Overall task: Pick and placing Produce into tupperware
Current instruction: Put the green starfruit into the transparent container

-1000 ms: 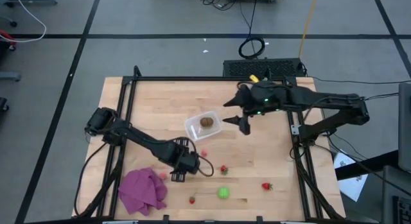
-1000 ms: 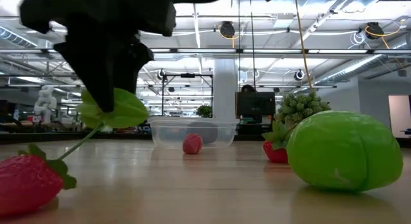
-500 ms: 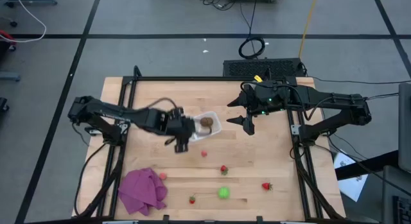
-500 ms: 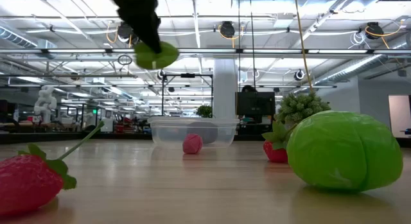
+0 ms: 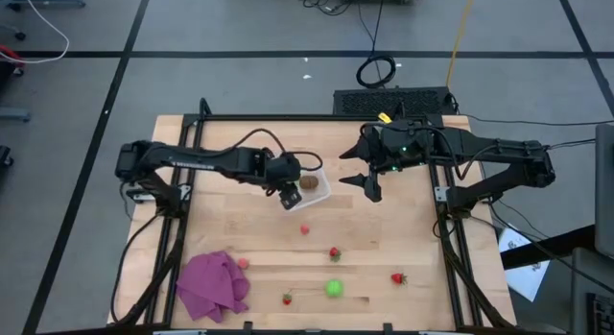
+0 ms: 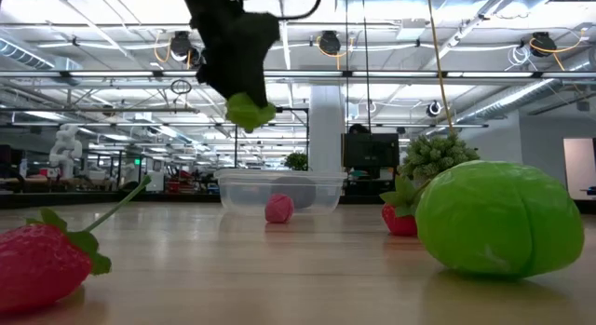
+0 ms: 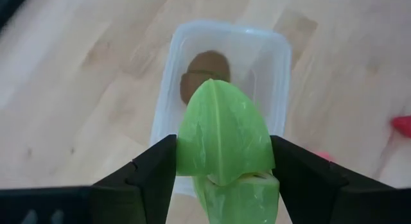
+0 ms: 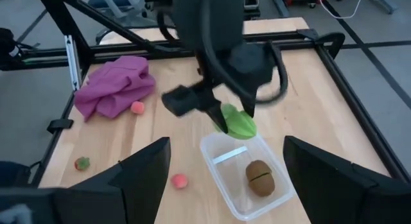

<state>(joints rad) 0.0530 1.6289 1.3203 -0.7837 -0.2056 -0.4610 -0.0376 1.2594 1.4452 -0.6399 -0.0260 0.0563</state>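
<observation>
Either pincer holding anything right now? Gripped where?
Left pincer holds a green piece, fingers on its two sides, above the tupperware. Right pincer is open, empty.

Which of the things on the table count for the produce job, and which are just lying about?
Job:
- tupperware holding the brown oval
- green piece in the left gripper
- round green piece
- strawberries and pink pieces on the table

Lying about:
- purple cloth
- right gripper, open, waiting beside the tupperware
</observation>
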